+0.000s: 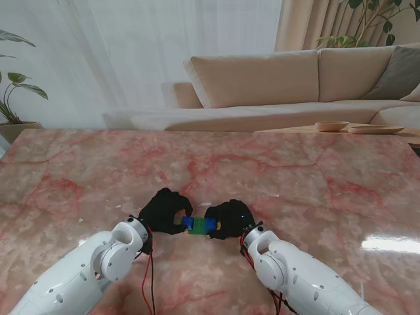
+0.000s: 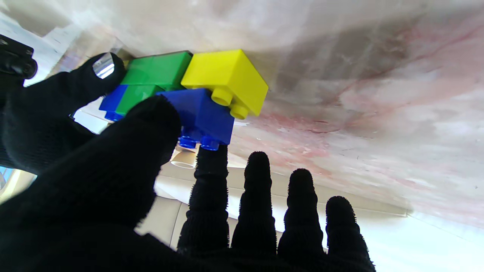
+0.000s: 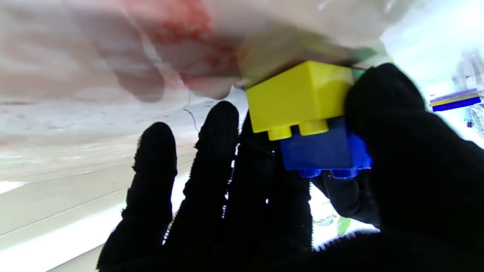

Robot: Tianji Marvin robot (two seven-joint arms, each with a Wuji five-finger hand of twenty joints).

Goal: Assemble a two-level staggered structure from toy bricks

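Both hands close on a brick cluster on the marble table (image 1: pixel 275 170): left hand (image 1: pixel 165 211) pinching the blue brick (image 2: pixel 204 117), right hand (image 1: pixel 228 219) gripping the yellow brick (image 3: pixel 302 96). 2 levels appear largely staggered; seating remains.

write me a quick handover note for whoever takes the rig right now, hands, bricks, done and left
Left hand: closed on the brick stack from its left end, thumb and index on the upper blue brick.
Right hand: closed on the stack's right end, by the yellow brick.
Bricks: one cluster on the marble table between the hands; green brick and yellow below, blue bridging them above.
Done: two staggered levels look assembled.
Left: probably press to seat, then release; full seating cannot be judged.
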